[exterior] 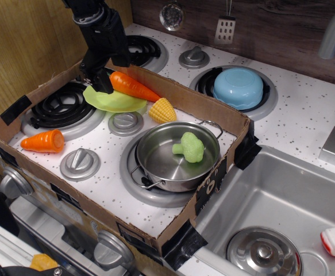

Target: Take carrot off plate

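The black robot gripper (102,82) is at the stem end of the long orange plastic carrot (134,86), which lies tilted across the flat yellow-green plastic plate (115,102) beside the yellow toy corn (162,110)

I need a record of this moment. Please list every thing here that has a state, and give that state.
gripper: at the carrot's stem end, jaws unclear
carrot: lying on the plate
plate: tilted
steel pan: holds broccoli
blue bowl: upside down
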